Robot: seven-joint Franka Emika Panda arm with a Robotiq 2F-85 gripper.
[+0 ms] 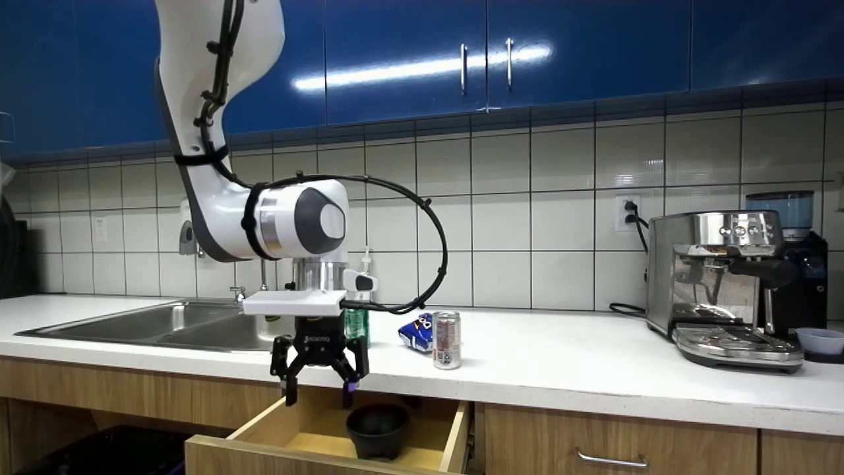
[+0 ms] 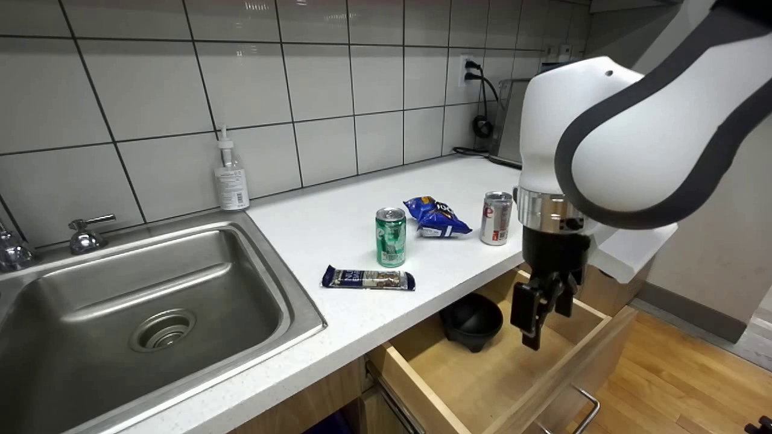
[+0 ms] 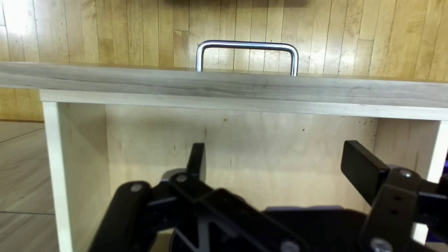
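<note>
1. The black two-fingered tool [image 1: 320, 394] is spread wide open and has hold of nothing; it hangs with its tips down, over the open light-brown wooden drawer [image 2: 482, 383]; in the wrist view, the pale bottom of the drawer shows between the tips.

2. A round black bowl with short feet [image 2: 473, 322] stands upright inside the drawer; it is toward the back, close to the front edge of the white, flat worktop [image 1: 560, 349]; the tool is higher up — near the bowl, but apart from it.

3. A shiny, bent metal handle [image 3: 246, 44] sticks out from the drawer's front; past it is the yellow-brown wooden floor [image 3: 140, 42].

4. On the worktop, a thin silver can with red print [image 1: 446, 340] stands near a crinkly, shiny blue bag [image 2: 437, 217]; a green metal can [image 2: 391, 238] stands across the bag from it; a flat snack bar in a dark blue wrapper [image 2: 369, 279] lies just beside the green can.

5. The grey metal sink [image 2: 274, 271] is set into the worktop; a clear soap bottle with a white pump [image 2: 231, 184] stands by its back corner.

6. In an exterior view, a big silver metal coffee machine [image 1: 723, 291] stands on the worktop; shiny blue cupboards [image 1: 402, 59] hang above.
</note>
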